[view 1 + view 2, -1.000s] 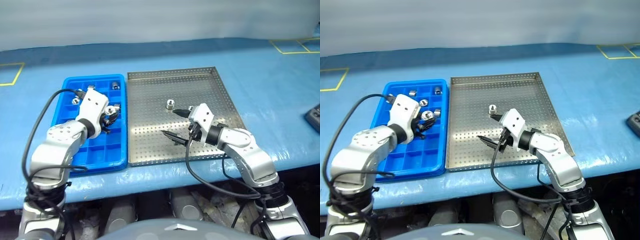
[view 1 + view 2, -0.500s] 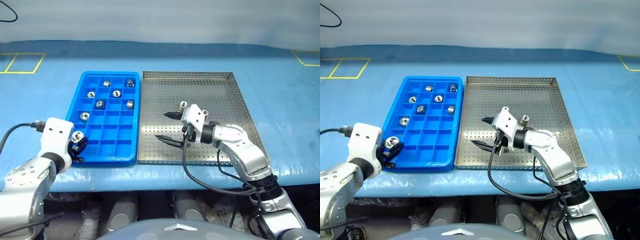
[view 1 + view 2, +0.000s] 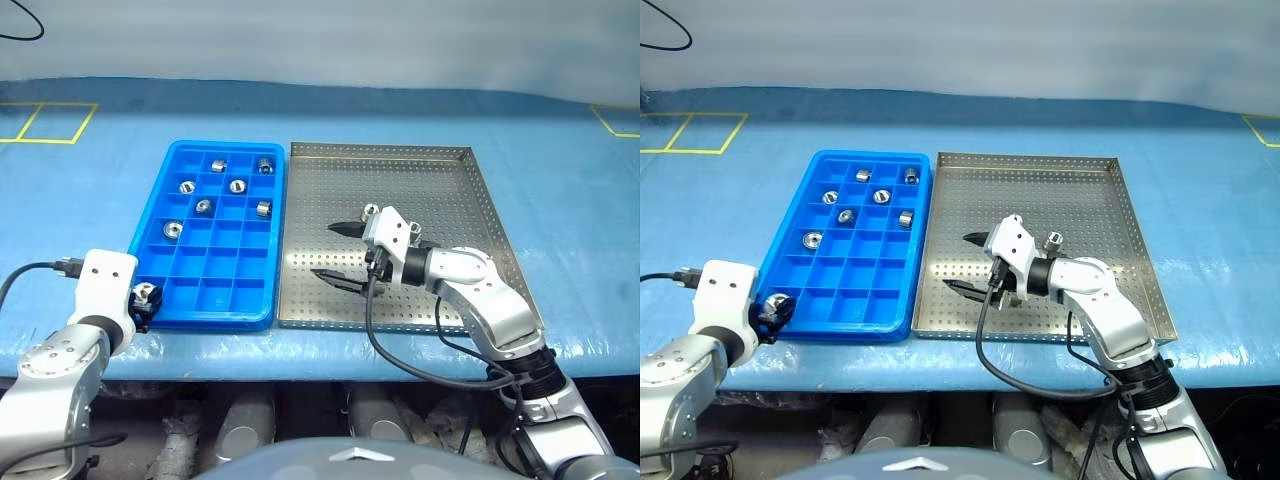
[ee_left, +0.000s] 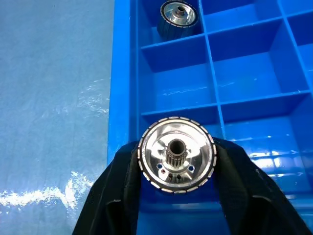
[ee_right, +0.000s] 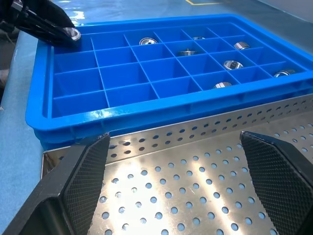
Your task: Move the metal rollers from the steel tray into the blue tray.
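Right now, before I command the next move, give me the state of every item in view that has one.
Left gripper: closed on a metal roller, over the blue tray's near left corner.
Right gripper: open, empty, over the steel tray.
Blue tray: seven rollers sit in its compartments, most compartments empty.
Steel tray: two rollers left on it, upright beside the right gripper.

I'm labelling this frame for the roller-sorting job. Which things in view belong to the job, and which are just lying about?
Part of the job:
- metal rollers: one in the left hand, two in the steel tray, seven in the blue tray
- right hand, open

Just there:
- pale blue table cover
- yellow floor-style markings
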### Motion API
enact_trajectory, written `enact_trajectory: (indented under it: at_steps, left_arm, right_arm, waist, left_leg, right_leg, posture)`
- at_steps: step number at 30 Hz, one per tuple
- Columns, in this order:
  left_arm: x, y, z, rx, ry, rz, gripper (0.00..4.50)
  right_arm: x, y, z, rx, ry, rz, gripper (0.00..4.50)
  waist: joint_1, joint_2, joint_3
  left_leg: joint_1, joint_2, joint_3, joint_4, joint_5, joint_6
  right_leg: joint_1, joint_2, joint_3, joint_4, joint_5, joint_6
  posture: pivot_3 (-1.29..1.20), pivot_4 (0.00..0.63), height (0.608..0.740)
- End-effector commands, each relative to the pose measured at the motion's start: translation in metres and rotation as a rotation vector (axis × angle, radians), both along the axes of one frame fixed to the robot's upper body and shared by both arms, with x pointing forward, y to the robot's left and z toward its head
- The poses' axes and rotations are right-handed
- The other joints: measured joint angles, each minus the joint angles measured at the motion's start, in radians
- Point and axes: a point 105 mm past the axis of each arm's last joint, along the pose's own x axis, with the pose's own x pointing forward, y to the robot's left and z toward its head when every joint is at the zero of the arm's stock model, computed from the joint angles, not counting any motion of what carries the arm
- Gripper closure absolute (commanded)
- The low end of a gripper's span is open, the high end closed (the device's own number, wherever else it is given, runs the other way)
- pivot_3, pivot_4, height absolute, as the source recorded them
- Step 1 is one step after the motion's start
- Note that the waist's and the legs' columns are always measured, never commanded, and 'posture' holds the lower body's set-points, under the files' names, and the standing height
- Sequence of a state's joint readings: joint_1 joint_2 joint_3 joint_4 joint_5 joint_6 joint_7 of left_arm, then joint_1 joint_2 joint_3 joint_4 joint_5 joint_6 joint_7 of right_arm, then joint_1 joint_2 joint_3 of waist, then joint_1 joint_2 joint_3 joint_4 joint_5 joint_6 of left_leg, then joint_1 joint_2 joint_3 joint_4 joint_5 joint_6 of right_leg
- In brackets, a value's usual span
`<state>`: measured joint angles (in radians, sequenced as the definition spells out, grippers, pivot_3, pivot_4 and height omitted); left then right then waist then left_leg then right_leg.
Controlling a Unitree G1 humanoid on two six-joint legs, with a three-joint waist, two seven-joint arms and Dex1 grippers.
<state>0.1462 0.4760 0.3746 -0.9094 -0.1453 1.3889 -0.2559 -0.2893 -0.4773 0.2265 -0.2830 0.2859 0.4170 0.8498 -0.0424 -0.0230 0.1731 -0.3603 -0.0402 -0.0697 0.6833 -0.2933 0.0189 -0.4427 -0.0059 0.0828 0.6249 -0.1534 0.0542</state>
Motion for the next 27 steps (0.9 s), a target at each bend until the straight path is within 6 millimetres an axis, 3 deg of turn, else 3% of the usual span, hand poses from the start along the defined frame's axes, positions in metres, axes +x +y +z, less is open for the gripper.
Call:
enact_trajectory:
  at_steps: [1, 4, 12, 15, 20, 23, 27]
  left_arm:
    - [0.013, -0.005, 0.022, -0.038, -0.142, -0.003, 0.54]
    - [0.026, -0.03, 0.035, -0.152, -0.238, -0.12, 0.54]
    - [0.071, -0.129, 0.068, -0.386, -0.379, -0.582, 0.54]
    - [0.099, -0.175, 0.056, -0.366, -0.315, -0.747, 0.54]
    - [0.117, -0.221, 0.036, -0.341, -0.214, -0.926, 0.54]
    - [0.119, -0.235, 0.025, -0.303, -0.165, -1.008, 0.54]
    - [0.135, -0.236, 0.02, -0.271, -0.183, -0.954, 0.54]
  right_arm:
    - [-0.001, -0.002, 0.014, 0.027, -0.057, -0.005, 0.0]
    - [0.0, -0.004, 0.016, 0.032, -0.066, -0.024, 0.0]
    - [0.009, -0.028, 0.025, 0.012, -0.138, -0.19, 0.0]
    - [0.008, -0.05, 0.026, -0.031, -0.161, -0.285, 0.0]
    - [0.003, -0.075, 0.028, -0.07, -0.186, -0.408, 0.0]
    - [-0.002, -0.088, 0.028, -0.086, -0.192, -0.478, 0.0]
    - [-0.008, -0.091, 0.026, -0.085, -0.182, -0.507, 0.0]
  waist:
    - [0.001, 0.0, 0.0]
    - [0.001, 0.0, 0.0]
    - [-0.002, 0.0, 0.0]
    - [-0.008, 0.0, 0.0]
    - [-0.057, 0.001, 0.0]
    - [-0.095, 0.001, -0.001]
    - [-0.146, 0.001, 0.0]
  left_leg:
    - [0.0, 0.0, -0.001, 0.0, 0.0, 0.0]
    - [0.0, -0.001, -0.002, 0.0, 0.0, -0.001]
    - [-0.002, -0.002, -0.006, 0.001, 0.002, -0.003]
    - [-0.002, -0.003, -0.005, 0.001, 0.002, -0.003]
    - [-0.003, -0.002, -0.002, 0.0, 0.0, -0.001]
    - [-0.005, -0.002, 0.0, 0.0, 0.0, 0.0]
    - [-0.004, -0.001, 0.003, 0.0, 0.0, 0.001]
  right_leg:
    - [0.0, 0.0, -0.001, 0.0, 0.0, 0.0]
    - [0.002, -0.001, -0.003, 0.0, 0.0, 0.0]
    - [0.002, -0.002, -0.007, 0.0, 0.0, 0.0]
    - [0.004, -0.002, -0.009, -0.001, 0.0, 0.0]
    - [0.003, -0.001, -0.007, -0.002, 0.0, 0.0]
    - [-0.001, -0.001, -0.005, -0.001, 0.0, 0.0]
    - [-0.001, 0.0, -0.001, -0.001, 0.0, 0.003]
  posture:
    - [0.0, 0.15, 0.74]
    - [-0.02, 0.15, 0.74]
    - [-0.13, 0.15, 0.74]
    - [-0.18, 0.15, 0.74]
    - [-0.27, 0.15, 0.74]
    - [-0.32, 0.15, 0.74]
    - [-0.34, 0.15, 0.74]
